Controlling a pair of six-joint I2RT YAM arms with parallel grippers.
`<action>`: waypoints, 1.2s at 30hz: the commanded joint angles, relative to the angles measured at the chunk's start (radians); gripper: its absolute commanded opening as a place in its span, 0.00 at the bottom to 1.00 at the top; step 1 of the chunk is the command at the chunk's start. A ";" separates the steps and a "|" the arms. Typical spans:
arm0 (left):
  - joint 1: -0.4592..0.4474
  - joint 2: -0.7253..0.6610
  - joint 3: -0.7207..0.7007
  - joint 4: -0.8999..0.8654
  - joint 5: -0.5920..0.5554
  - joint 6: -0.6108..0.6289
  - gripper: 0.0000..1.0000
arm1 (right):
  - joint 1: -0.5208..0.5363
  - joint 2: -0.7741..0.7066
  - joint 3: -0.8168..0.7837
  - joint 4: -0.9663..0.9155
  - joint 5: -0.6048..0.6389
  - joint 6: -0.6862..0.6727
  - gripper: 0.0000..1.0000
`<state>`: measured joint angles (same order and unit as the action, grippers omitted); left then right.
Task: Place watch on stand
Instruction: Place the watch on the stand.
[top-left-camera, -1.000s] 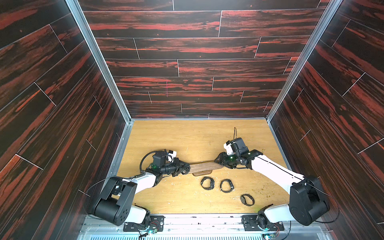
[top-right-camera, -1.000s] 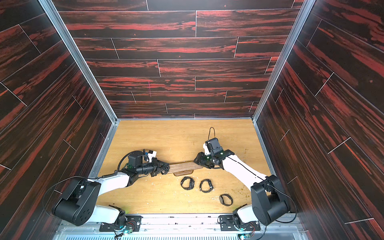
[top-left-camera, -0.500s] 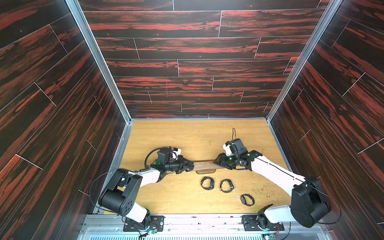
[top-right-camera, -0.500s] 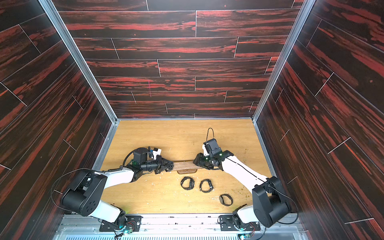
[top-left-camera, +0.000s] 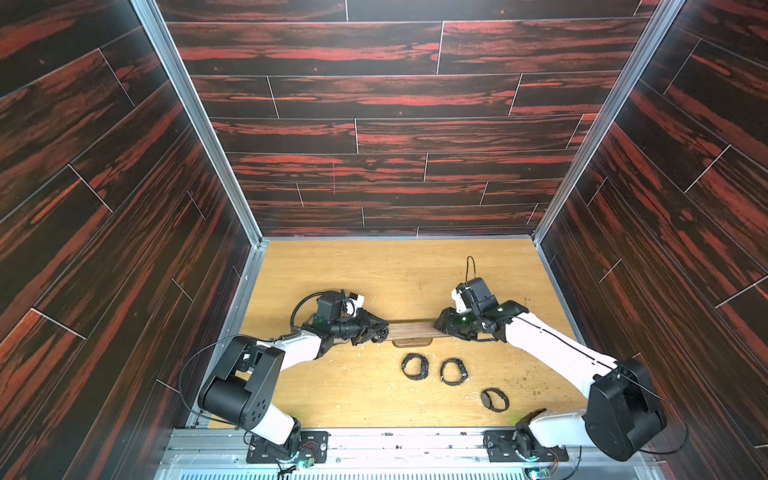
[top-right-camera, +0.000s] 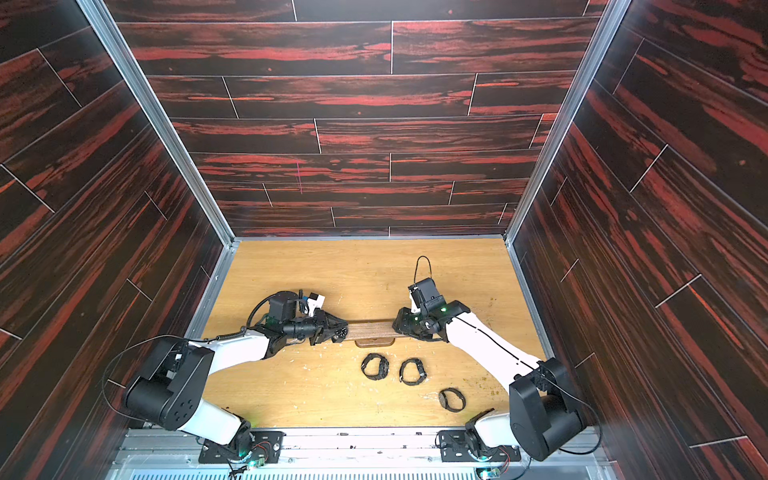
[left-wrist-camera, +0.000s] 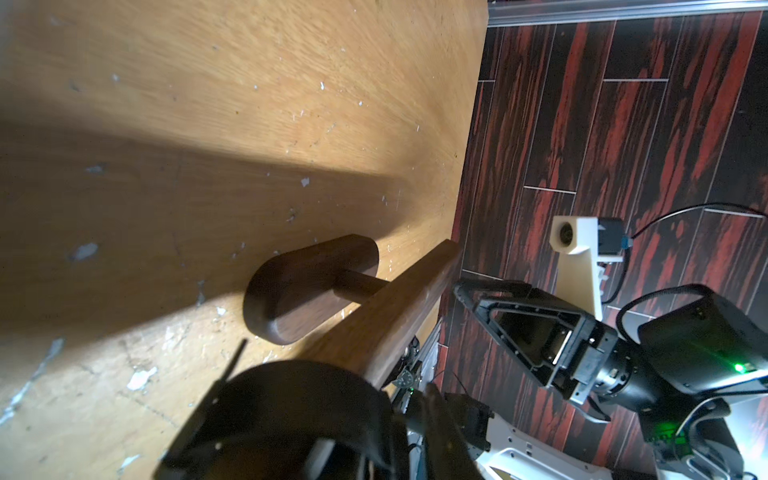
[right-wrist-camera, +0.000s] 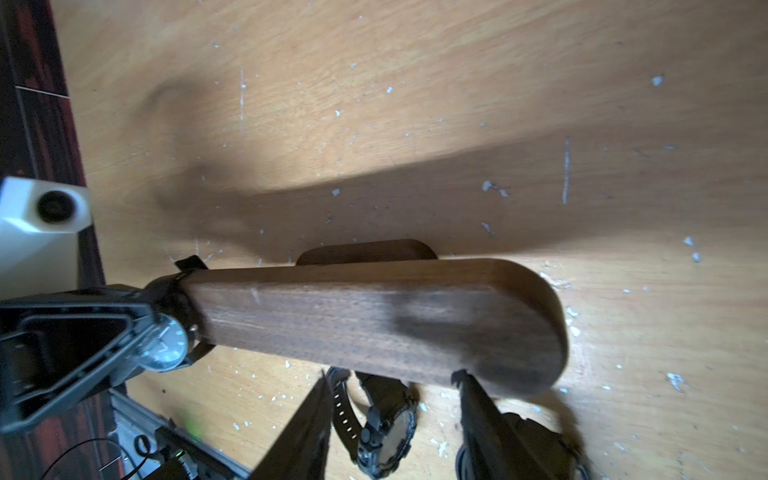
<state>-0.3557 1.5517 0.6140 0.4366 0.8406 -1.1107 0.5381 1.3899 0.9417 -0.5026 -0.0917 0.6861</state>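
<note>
Scuffed tabletop (top-left-camera: 374, 270) open behind, watch (right-wrist-camera: 166, 345) round stand (right-wrist-camera: 374, 320) end, left tool (top-left-camera: 376, 331) grip unclear, right tool (right-wrist-camera: 390, 372) apart at other end

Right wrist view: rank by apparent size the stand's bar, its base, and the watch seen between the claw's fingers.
1. Stand's bar, by far the largest.
2. Watch, clearly smaller.
3. Base: only a sliver shows behind the bar, so smallest as seen.

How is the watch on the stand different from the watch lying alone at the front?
The stand watch loops around the stand's end, off the table; the lone watch lies flat on it. The left gripper is at the stand watch; nothing touches the lone watch. Both have dark straps.
</note>
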 joint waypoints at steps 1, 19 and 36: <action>-0.005 0.008 0.018 -0.044 0.009 0.034 0.30 | 0.002 -0.015 0.032 -0.030 0.021 -0.013 0.51; 0.000 -0.008 0.041 -0.174 -0.002 0.107 0.01 | -0.006 -0.015 0.041 -0.051 0.036 -0.028 0.51; 0.023 0.030 0.153 -0.291 0.047 0.178 0.00 | -0.036 0.009 0.063 -0.099 0.087 -0.066 0.51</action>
<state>-0.3435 1.5753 0.7238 0.1982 0.8639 -0.9771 0.5079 1.3888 0.9749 -0.5827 -0.0143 0.6338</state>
